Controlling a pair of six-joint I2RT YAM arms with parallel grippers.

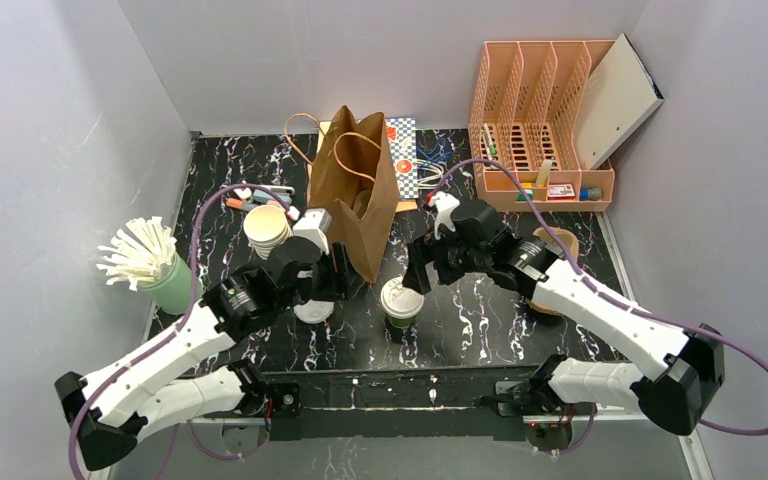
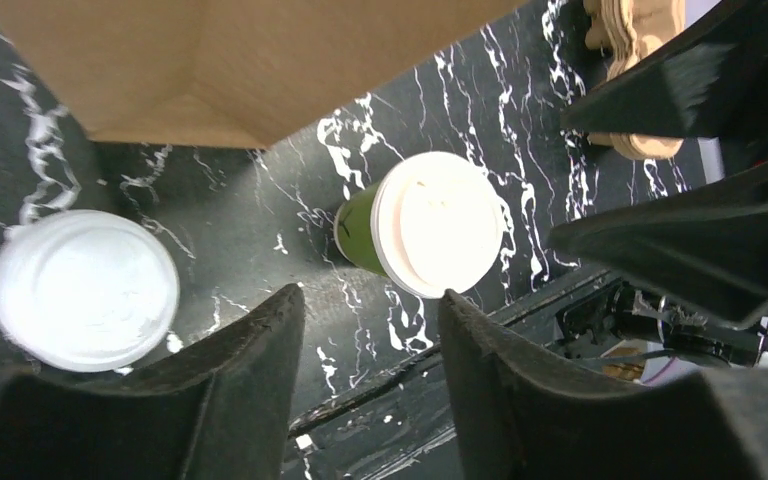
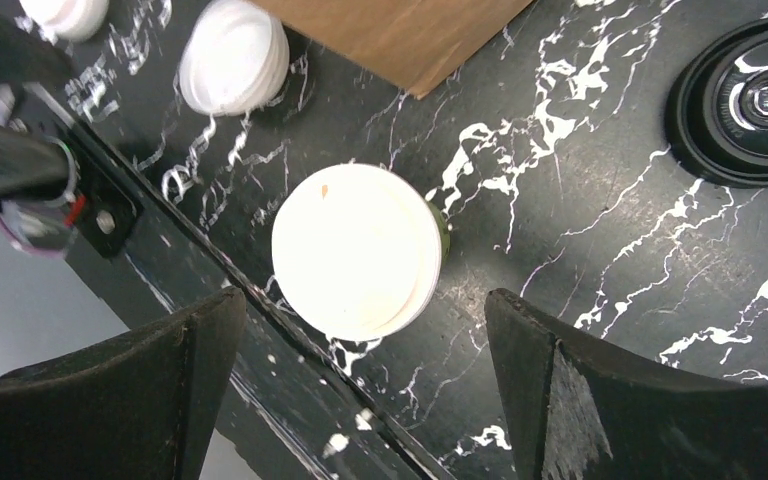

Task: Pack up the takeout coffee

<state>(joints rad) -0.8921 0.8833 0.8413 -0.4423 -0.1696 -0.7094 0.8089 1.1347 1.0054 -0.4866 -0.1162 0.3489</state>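
Below the wide-open, empty right claw (image 3: 360,300) stands the green-sided paper cup with white sip lid (image 3: 358,250); left claw (image 2: 372,300) part-open, empty, loose white lids (image 2: 82,290) beside it. Probably pre-grasp: descend, close, lift toward brown paper bag (image 1: 360,190).

Left gripper (image 2: 372,295) fingers parted, empty; right gripper (image 3: 365,295) fingers spread wide.

Green cup (image 1: 401,302) (white-lidded) stands upright.
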